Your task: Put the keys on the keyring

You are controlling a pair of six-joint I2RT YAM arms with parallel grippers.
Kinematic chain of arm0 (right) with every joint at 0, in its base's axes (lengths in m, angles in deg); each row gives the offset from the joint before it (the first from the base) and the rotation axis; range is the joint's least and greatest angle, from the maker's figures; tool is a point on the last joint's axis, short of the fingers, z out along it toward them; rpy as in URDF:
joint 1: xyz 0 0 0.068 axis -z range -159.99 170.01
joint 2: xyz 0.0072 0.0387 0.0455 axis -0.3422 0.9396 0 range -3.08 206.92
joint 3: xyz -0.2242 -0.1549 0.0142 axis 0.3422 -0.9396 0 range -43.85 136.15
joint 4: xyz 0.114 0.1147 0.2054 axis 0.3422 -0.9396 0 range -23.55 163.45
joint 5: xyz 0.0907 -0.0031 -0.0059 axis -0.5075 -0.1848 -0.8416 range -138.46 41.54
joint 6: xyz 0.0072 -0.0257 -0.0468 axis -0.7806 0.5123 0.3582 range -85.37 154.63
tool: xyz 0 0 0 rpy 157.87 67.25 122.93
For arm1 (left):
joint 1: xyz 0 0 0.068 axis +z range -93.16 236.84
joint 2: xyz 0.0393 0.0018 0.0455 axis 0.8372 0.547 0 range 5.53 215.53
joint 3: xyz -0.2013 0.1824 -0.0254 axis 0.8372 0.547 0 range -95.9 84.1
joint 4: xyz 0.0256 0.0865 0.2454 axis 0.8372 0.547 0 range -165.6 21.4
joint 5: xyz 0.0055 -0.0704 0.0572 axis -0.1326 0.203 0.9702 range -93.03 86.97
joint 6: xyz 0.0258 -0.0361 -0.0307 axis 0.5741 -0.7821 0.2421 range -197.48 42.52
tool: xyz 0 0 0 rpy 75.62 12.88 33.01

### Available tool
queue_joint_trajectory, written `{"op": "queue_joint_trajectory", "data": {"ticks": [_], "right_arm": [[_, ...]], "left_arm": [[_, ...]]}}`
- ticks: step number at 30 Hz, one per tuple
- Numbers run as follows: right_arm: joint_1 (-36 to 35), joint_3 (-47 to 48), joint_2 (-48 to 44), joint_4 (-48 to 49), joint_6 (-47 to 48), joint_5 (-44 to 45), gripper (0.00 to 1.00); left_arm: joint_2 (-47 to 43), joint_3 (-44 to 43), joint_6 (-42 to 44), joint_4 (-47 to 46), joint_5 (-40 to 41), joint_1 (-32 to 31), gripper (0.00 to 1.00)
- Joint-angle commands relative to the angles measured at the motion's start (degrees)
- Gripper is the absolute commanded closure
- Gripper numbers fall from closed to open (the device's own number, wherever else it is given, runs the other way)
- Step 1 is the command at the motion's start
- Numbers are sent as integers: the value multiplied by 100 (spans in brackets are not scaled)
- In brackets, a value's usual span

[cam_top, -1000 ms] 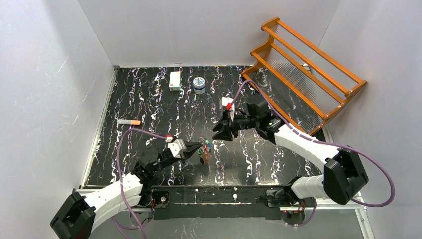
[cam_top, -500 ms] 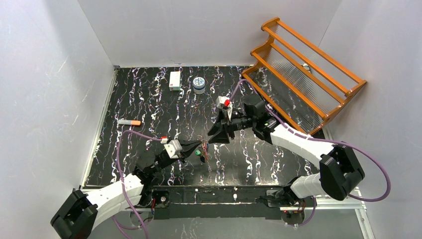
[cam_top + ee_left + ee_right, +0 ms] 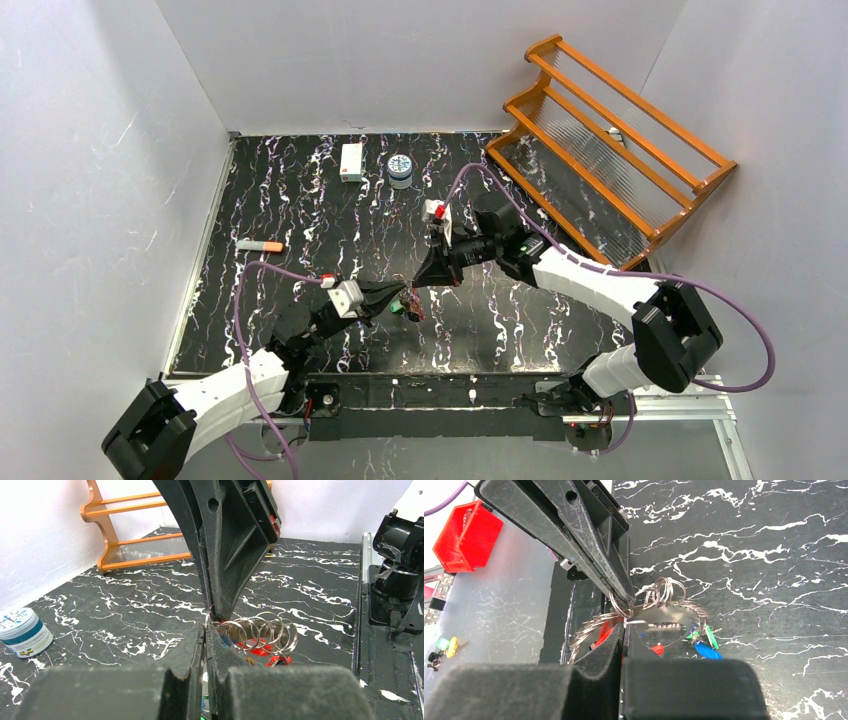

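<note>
Near the front centre of a black, white-veined marble-patterned table [image 3: 300, 200], the two grippers are seen nose to nose above the surface. The left gripper [image 3: 397, 296] is shown with its fingers pressed together, pinching a loop of the thin silver metal keyring [image 3: 257, 629]. The keyring appears as a row of overlapping wire loops running outward from those fingertips. Beneath the loops, small silver keys [image 3: 706, 650] with red, blue and green plastic head caps are seen hanging in a fan well above the table.

The right gripper [image 3: 418, 283] is angled down from the far right side, and its fingers are also pressed together. A thin silver sliver, possibly a bare key blade, is seen at its tips. Whether it is truly pinched there cannot be told.

The tips of the two grippers are touching or very nearly so. The bunch lies just beyond the left tips, on the near side of the right tips and slightly below them. The row of loops runs across the line of the right gripper's approach. The left arm is judged the holder and the right arm the one to thread, so an open loop end must be met squarely.

An orange wooden rack [image 3: 590, 165] is seen well apart at the far right.
</note>
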Motion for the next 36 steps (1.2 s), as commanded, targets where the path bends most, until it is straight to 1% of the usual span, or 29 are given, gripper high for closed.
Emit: {"op": "queue_joint_trajectory", "data": {"ticks": [1,2,13,20,21,22,26,29,33,36], "right_arm": [[-5,280,106,-112,114,1,97],[-5,278,120,-109,114,-11,99],[-5,187,493,-60,73,-122,99],[-5,231,758,401,-159,-230,99],[-5,235,778,461,-177,-235,97],[-7,222,788,524,-188,-236,93],[-9,175,761,657,-184,-113,71],[-5,99,598,547,-11,119,57],[-5,-116,206,442,325,414,48],[-5,-313,-96,513,588,459,46]], "left_arm": [[-73,-37,-11,-351,-4,-27,100],[-64,-37,-5,-351,-6,-27,100],[-108,-35,43,-377,-95,-27,100],[-132,-11,20,-413,-152,-25,100],[-142,-11,22,-419,-151,-27,100],[-140,-8,22,-425,-158,-27,100],[-147,-2,5,-447,-173,-26,100],[-170,19,-11,-450,-168,-27,100],[-162,32,-13,-453,-153,-27,100],[-148,32,-13,-459,-155,-26,100]]}}
